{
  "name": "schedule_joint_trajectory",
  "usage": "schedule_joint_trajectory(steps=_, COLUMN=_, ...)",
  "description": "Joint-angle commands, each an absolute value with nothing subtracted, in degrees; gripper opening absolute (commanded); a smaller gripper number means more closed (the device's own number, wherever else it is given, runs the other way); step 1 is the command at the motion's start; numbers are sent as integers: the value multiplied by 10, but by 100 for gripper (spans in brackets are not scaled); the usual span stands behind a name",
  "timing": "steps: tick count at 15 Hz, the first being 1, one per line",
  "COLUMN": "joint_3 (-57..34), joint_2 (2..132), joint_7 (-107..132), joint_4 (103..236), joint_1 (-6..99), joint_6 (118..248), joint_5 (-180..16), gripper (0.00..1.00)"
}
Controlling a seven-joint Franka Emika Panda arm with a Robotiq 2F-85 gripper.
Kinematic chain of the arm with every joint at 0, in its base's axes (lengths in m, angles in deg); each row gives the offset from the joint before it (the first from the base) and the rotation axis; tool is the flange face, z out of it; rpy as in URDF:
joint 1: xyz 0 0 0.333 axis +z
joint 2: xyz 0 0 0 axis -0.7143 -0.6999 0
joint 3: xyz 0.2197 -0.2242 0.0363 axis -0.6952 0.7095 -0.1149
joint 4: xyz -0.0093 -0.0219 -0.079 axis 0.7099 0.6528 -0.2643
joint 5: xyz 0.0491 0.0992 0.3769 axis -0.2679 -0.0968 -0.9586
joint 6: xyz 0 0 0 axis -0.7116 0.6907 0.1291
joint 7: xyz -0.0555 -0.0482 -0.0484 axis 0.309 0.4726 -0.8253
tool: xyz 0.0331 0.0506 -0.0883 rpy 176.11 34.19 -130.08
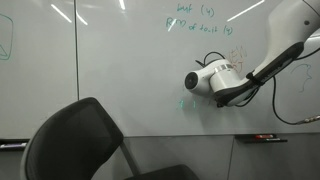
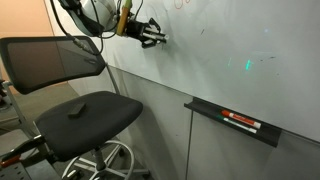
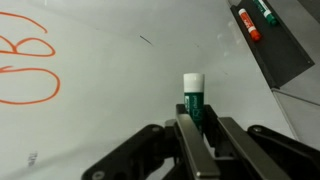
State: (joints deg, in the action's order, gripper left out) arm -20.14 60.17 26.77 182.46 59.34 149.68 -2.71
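My gripper is shut on a green whiteboard marker whose white end points at the whiteboard. In an exterior view the gripper stands close against the board, high up near orange writing. In an exterior view the gripper sits at the board just above a faint green mark. Orange letters show at the left of the wrist view. Whether the marker's end touches the board I cannot tell.
A black office chair stands in front of the board, also seen as the chair. The marker tray below the board holds a red marker; in the wrist view the tray carries a red and a green marker. Green writing is high up.
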Motion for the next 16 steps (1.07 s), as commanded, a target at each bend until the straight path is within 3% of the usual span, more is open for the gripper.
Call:
schedule_joint_trajectory(steps=1, joint_3=-227, joint_2=622, joint_7=258, joint_4=1852, joint_1=578, joint_6=1511, joint_5=-52, gripper=6)
schedule_joint_trajectory(steps=16, joint_3=-219, joint_2=604, joint_7=258, joint_4=1858, joint_1=554, joint_6=1495, joint_5=-39, gripper=6)
